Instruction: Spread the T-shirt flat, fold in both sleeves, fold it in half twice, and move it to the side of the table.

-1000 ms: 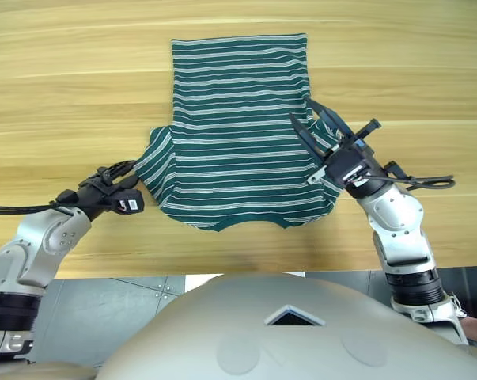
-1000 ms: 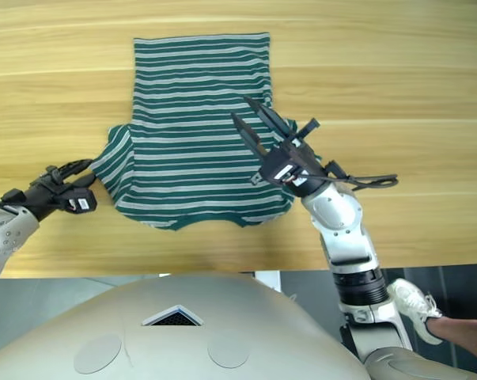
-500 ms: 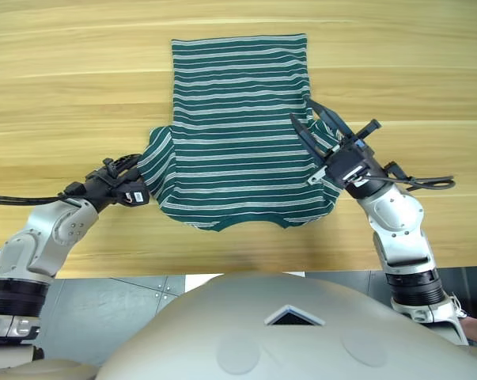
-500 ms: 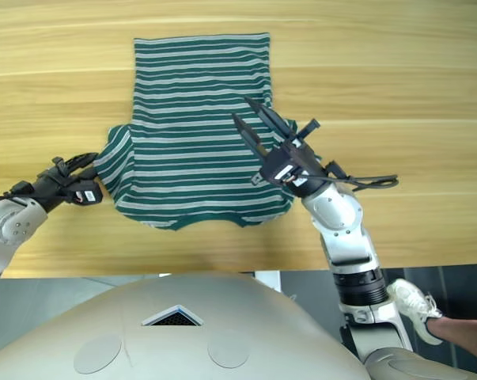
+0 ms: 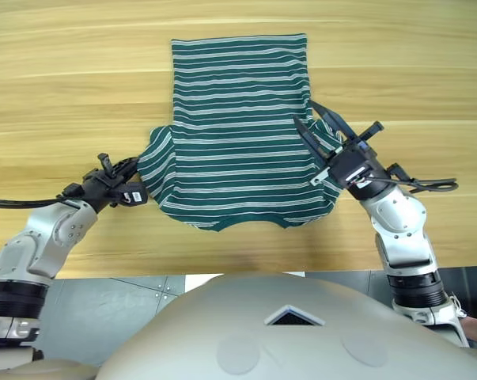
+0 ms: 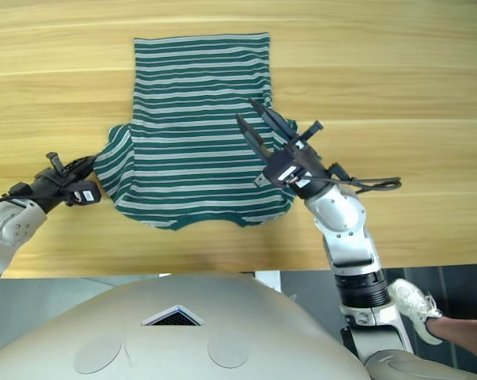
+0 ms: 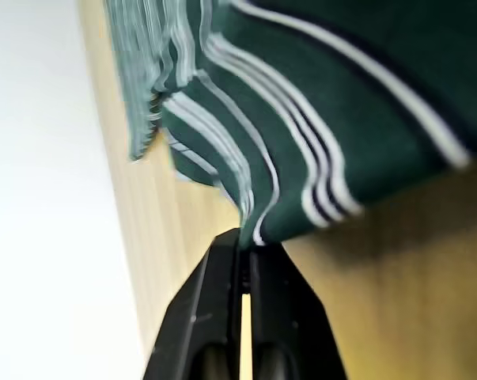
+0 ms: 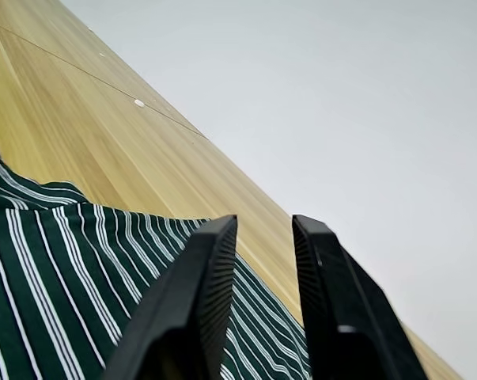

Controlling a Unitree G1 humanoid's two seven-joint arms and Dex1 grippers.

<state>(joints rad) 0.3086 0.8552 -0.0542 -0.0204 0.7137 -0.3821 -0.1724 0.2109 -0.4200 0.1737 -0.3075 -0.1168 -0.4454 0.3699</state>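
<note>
The green T-shirt (image 5: 238, 119) with white stripes lies on the wooden table (image 5: 64, 79), its hem far from me and its collar near the front edge. Its left sleeve (image 5: 155, 158) sticks out, a bit bunched. My left gripper (image 5: 135, 169) lies low on the table at that sleeve's outer edge. In the left wrist view this gripper (image 7: 244, 241) is shut, with the sleeve hem (image 7: 258, 226) at its tip. My right gripper (image 5: 305, 112) hovers open over the shirt's right edge, nothing between its fingers (image 8: 214, 261).
Bare wood stretches wide to the left and right of the shirt (image 6: 191, 119) and beyond its hem. The table's front edge (image 5: 222, 273) runs just below the collar. A cable (image 5: 428, 186) trails from the right wrist.
My left gripper has shut at the left sleeve's edge. The right gripper has shifted slightly to the right, still open.
</note>
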